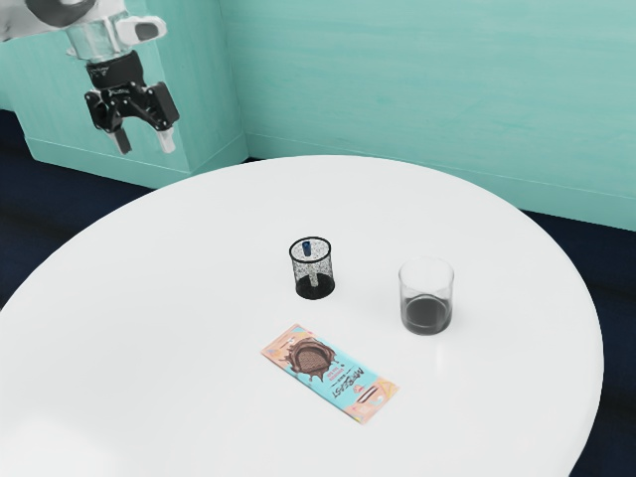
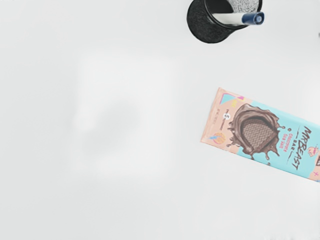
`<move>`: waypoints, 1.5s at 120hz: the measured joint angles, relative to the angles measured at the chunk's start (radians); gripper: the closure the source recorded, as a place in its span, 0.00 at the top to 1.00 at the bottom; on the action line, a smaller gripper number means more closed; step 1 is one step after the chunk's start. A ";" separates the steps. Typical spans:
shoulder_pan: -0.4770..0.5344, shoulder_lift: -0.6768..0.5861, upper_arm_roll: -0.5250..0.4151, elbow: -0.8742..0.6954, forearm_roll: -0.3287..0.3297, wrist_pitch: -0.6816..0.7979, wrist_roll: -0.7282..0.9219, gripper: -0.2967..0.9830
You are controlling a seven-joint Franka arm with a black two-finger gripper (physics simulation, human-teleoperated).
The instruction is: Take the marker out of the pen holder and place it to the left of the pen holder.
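In the exterior view my gripper (image 1: 145,142) hangs at the upper left, high and well away from the pen holder, its two fingers spread apart with nothing between them. The black mesh pen holder (image 1: 300,270) stands upright near the table's middle. Inside it leans the marker (image 1: 307,248), its blue end close to the rim. From the wrist camera, the pen holder (image 2: 202,27) is at the top edge, partly cut off, and the marker (image 2: 235,19) has a white body and a blue end.
A chocolate bar packet (image 1: 333,373) lies flat near the pen holder, and the wrist view has the packet (image 2: 260,132) too. A clear glass with a dark bottom (image 1: 426,298) stands toward the exterior view's right. All rest on a round white table (image 1: 189,328).
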 joint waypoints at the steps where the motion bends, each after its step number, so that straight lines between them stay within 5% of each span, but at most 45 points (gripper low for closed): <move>1: -0.006 0.002 -0.003 -0.002 0.002 0.004 -0.001 0.77; 21: -0.072 0.129 -0.020 0.002 0.066 0.090 -0.011 0.77; 32: -0.232 0.261 0.107 0.077 0.098 0.134 -0.017 0.77; 45: -0.298 0.372 0.152 0.113 0.103 0.231 -0.020 0.77; 67: -0.317 0.482 0.159 0.105 0.107 0.479 -0.007 0.75; 89: -0.354 0.616 0.146 0.270 0.098 0.569 0.000 0.71; 129: -0.387 0.658 0.144 0.379 0.097 0.259 -0.106 0.66; 161: -0.388 0.675 0.171 0.404 0.093 0.150 -0.177 0.51; 180: -0.389 0.676 0.171 0.414 0.047 0.131 -0.204 0.62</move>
